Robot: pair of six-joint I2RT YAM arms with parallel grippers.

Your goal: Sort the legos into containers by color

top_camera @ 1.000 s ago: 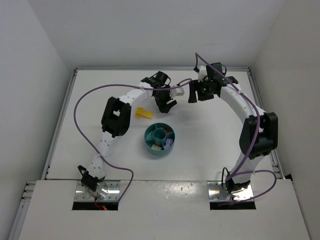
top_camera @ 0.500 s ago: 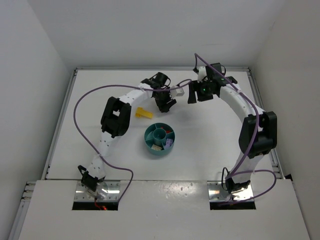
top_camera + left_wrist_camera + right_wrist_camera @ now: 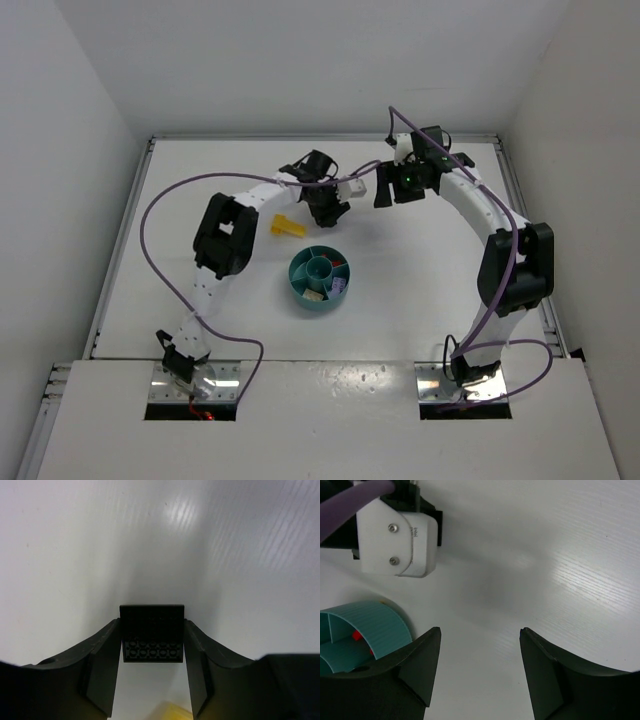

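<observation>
Nearest your left pincer (image 3: 152,645), a black lego (image 3: 152,632) sits square between the two fingers (image 3: 102,672), which have narrowed until their pads meet its side edges; whether they are truly pinching yet or only touching, you cannot tell. Judge the grip before lifting: keep the brick centred between the pads, squeeze evenly, then rise straight so the flat piece does not pivot or skid on the table (image 3: 420,260). A sliver of yellow shows just below that pincer's mouth.

Nearest your right pincer (image 3: 480,672), nothing lies between the fingers; it hangs wide and empty over bare table, with the teal dish (image 3: 375,625) to its left and a red lego (image 3: 356,636) visible inside one section. Beyond, up and left, is the left arm's white camera housing (image 3: 397,542).

The overhead view gives what neither wrist does: the yellow lego (image 3: 287,226) loose on the table beside the left pincer (image 3: 328,208), the dish (image 3: 319,277) nearer the bases, already holding beige and purple pieces. It hides the black brick entirely.
</observation>
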